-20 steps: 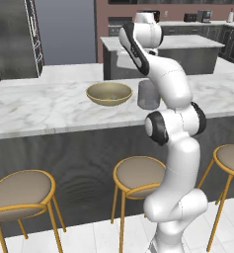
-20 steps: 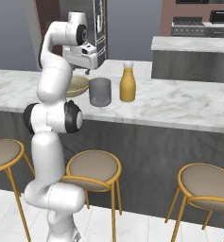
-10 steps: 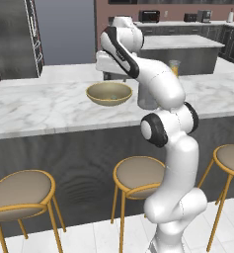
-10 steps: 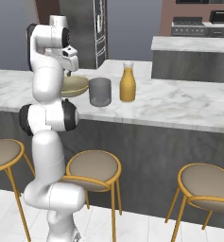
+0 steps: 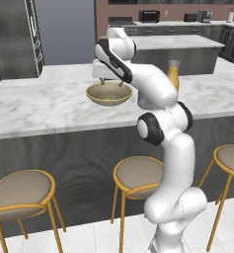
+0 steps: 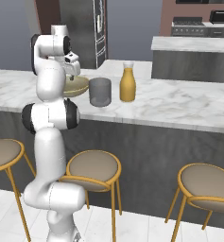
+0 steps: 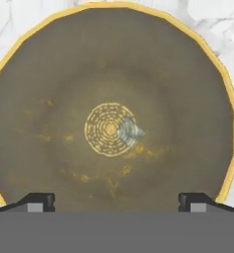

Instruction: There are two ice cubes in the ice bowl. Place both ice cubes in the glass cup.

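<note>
On the white marbled bench stands the wide, shallow, tan-gold ice bowl, and the claw hangs just above its rim, pointing down into it. In the hand view the two dark fingertips stand far apart at the bottom edge, so the claw is open and holds nothing. In the same view one small, pale blue, translucent ice cube lies near the middle of the bowl floor, beside the ring pattern; I cannot make out a second cube. To the right of the bowl, in the right base view, the grey translucent glass cup stands upright near it, and further right is a tall clear carafe with orange liquid.
</note>
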